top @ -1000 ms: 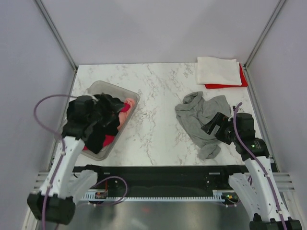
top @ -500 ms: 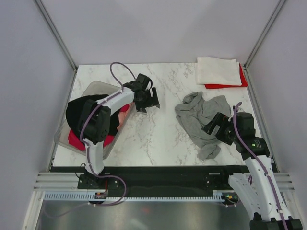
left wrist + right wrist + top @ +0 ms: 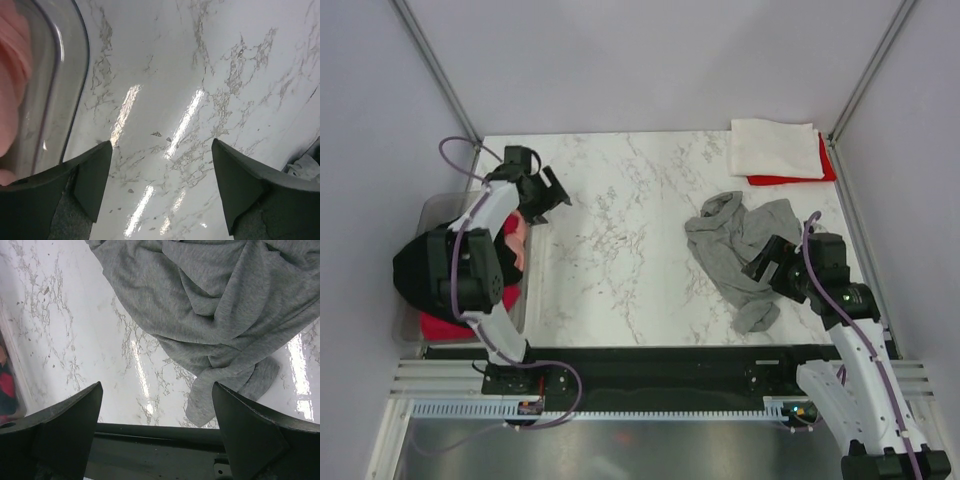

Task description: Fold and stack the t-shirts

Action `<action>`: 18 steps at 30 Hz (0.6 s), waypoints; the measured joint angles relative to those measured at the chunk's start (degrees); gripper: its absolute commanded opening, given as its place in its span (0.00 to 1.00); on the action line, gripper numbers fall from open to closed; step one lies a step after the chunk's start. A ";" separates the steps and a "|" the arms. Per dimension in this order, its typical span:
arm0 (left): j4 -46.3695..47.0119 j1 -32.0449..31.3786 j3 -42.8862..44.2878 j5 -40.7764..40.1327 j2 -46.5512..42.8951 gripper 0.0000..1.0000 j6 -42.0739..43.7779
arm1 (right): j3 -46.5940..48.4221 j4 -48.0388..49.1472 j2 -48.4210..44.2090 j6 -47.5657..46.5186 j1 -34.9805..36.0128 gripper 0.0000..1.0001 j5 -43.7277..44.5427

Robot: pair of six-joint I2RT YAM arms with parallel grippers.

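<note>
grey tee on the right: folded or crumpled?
Crumpled, not folded. The grey t-shirt lies bunched in twisted creases on the table. The right gripper is open, holding nothing.

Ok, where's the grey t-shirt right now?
In the top view the grey t-shirt lies crumpled on the table's right half, beside the open right gripper, with the folded white t-shirt beyond it.

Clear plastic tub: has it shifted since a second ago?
Yes. The tub has slid left across the table, now reaching past its left edge.
</note>
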 measured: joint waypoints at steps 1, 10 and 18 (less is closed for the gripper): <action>0.11 0.31 -2.08 0.11 -2.64 0.89 0.46 | 0.00 0.00 0.13 0.02 0.00 0.98 0.31; 1.46 -0.22 -19.47 3.96 -24.37 0.88 4.39 | 0.00 2.47 2.32 0.74 0.59 0.98 0.96; -1.79 -4.74 -26.01 7.61 -43.58 0.88 7.04 | 12.85 6.27 23.61 0.63 11.45 0.98 8.50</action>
